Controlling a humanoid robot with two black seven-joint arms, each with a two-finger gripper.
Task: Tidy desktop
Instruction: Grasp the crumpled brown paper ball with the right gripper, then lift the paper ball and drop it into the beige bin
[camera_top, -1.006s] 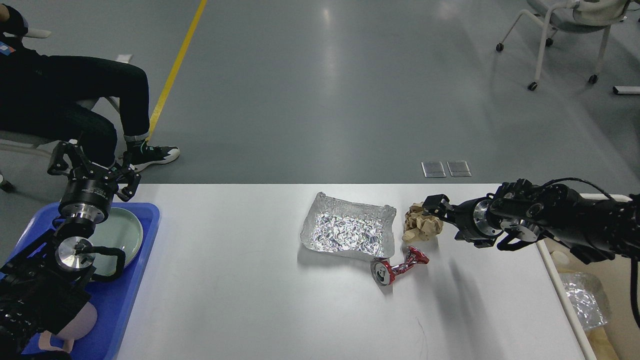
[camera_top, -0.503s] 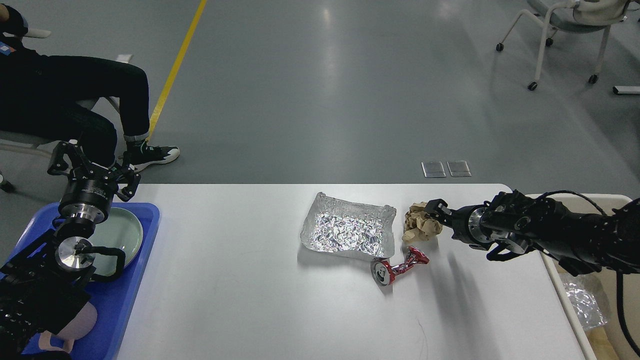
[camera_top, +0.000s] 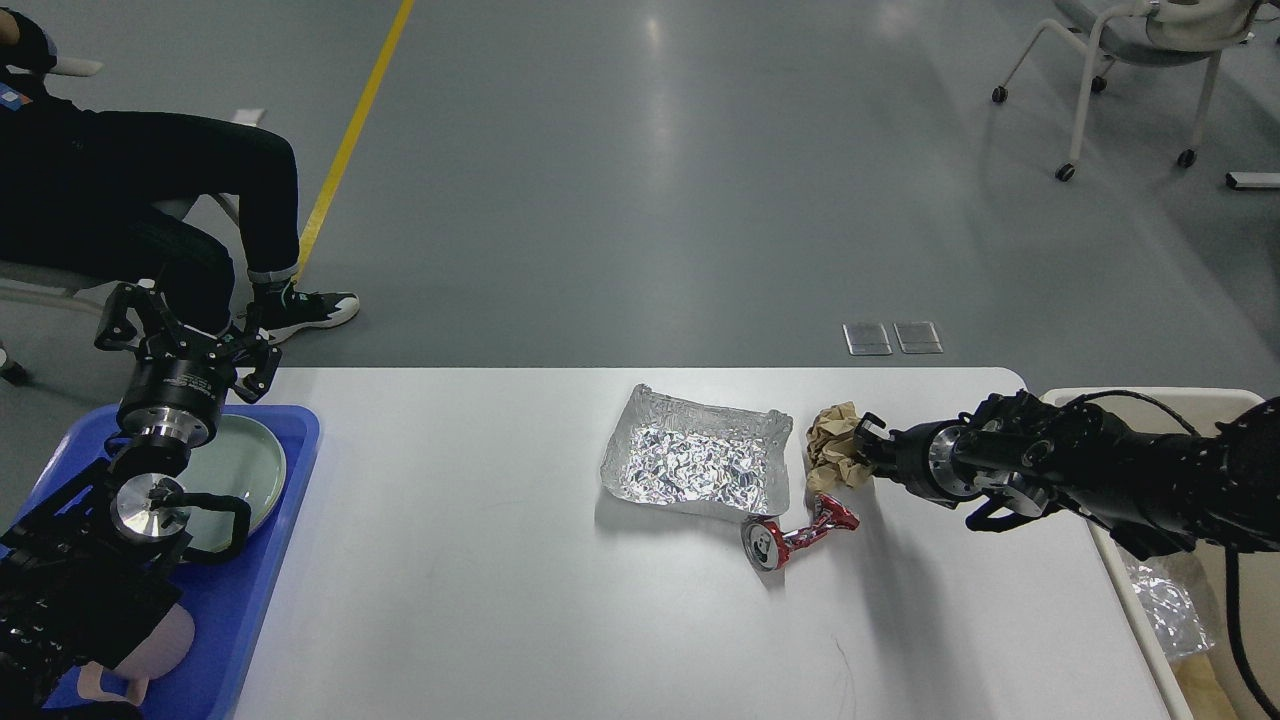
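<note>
Crumpled brown paper ball (camera_top: 836, 446) lies on the white bench (camera_top: 500, 560), just right of the foil tray (camera_top: 692, 460). Our right end effector (camera_top: 868, 452) touches it, grip indiscernible; our left end effector (camera_top: 185, 335), fingers apart, hangs far off.

left arm rises at the near left, its gripper (camera_top: 185, 335) spread open — right arm stretches leftward, low, its gripper (camera_top: 868, 447) too dark to read.
</note>
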